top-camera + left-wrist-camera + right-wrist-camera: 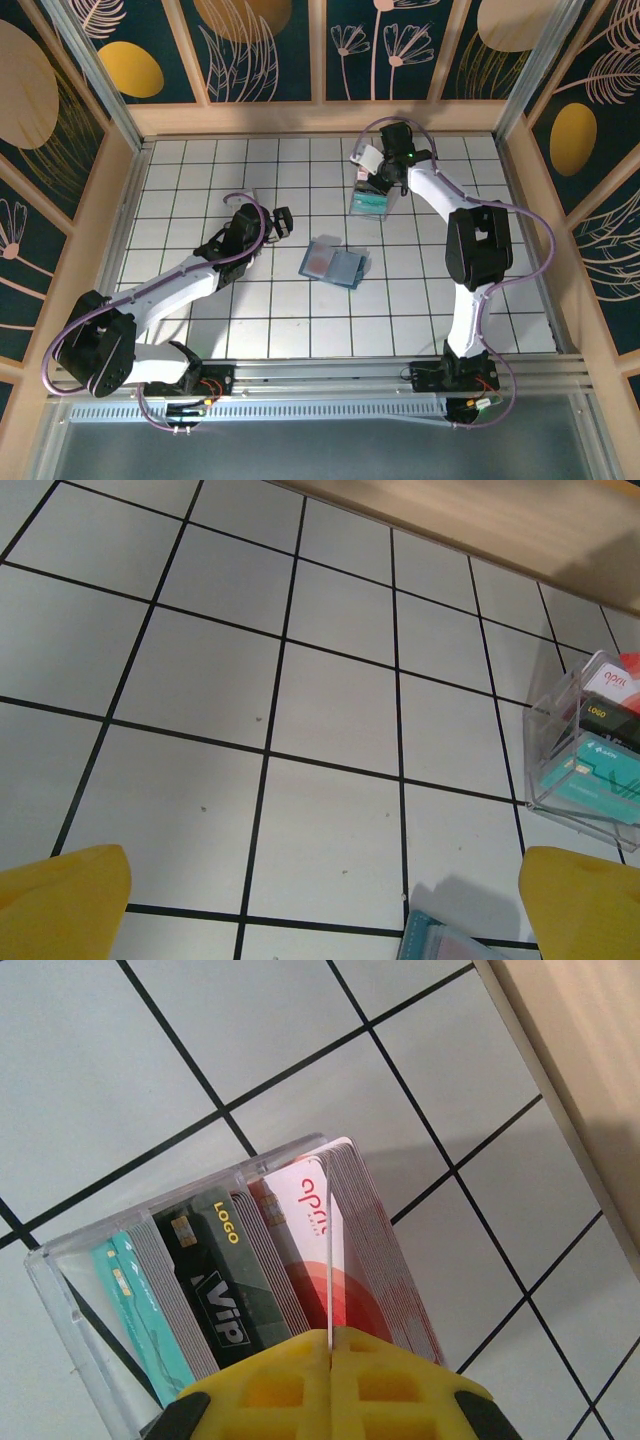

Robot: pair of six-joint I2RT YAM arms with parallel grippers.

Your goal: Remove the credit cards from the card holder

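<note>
Credit card (pixel 328 1260) over tray (pixel 368 206) behind holder (pixel 335 265)

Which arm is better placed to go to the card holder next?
Probably the left: the left gripper stands open near the card holder, while the right gripper is shut on a thin card over the clear tray.

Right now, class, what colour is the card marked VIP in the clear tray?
The VIP card is black, best seen in the right wrist view.
</note>
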